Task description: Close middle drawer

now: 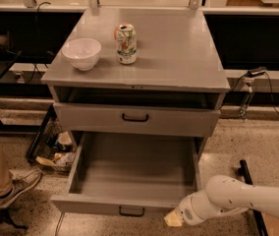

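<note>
One grey desk (pixel 179 58) stood with its middle drawer (pixel 134 171) pulled well out toward the near side. One white robot arm (pixel 247 198) reached in from the near right. On the desk top sat one white bowl (pixel 81 53), left of one can (pixel 126 44) whose label was unreadable. The hand (pixel 173 219) was just beside the right end of the drawer front; I could not tell whether it was clenched or released.

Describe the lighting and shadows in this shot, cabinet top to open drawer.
Camera view: overhead light falls evenly on the cabinet top, no harsh glare; the bowl and can cast soft, short shadows; the slot under the top is dark; the middle drawer dims toward its back; the gripper, at its front corner, picture right, is brightly lit.
</note>
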